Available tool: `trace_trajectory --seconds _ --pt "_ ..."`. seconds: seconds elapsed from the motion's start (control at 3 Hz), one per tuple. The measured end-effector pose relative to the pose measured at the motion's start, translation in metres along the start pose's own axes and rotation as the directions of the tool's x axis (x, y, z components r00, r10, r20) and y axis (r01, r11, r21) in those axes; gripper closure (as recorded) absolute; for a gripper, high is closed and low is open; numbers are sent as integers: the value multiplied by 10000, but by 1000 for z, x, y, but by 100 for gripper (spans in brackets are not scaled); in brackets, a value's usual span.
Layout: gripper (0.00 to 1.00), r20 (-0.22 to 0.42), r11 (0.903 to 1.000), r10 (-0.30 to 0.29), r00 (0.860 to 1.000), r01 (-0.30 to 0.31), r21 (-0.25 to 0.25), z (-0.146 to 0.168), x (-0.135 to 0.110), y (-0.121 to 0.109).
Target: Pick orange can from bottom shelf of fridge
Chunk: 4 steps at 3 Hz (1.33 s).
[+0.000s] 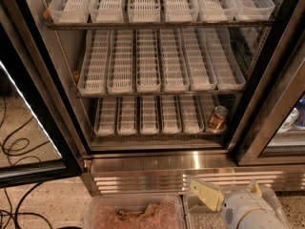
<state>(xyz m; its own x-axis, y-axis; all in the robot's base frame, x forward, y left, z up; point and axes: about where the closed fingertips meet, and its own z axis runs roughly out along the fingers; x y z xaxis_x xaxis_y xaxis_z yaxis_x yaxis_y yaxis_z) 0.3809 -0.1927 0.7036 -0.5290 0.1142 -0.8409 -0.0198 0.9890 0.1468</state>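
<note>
The fridge (190, 163) stands open in front of me, with three racks of white slotted trays. The orange can (218, 118) stands upright in the far-right lane of the bottom shelf (143, 116), near its front edge. The other lanes of that shelf look empty. My gripper (228, 193) is at the bottom right of the view, low in front of the fridge's steel base trim and well below the can. Its yellowish fingers (206, 194) are spread apart and hold nothing.
The black-framed glass door (28, 142) hangs open at the left. A second cooler door (281, 128) is at the right. Black cables (14, 147) lie on the speckled floor at the left. Clear plastic bins (136, 213) sit at the bottom, just under my gripper.
</note>
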Motion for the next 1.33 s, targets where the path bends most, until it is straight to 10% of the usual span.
trace_trajectory --seconds 1.33 --pt "0 817 9946 -401 9959 320 985 51 2 -13"
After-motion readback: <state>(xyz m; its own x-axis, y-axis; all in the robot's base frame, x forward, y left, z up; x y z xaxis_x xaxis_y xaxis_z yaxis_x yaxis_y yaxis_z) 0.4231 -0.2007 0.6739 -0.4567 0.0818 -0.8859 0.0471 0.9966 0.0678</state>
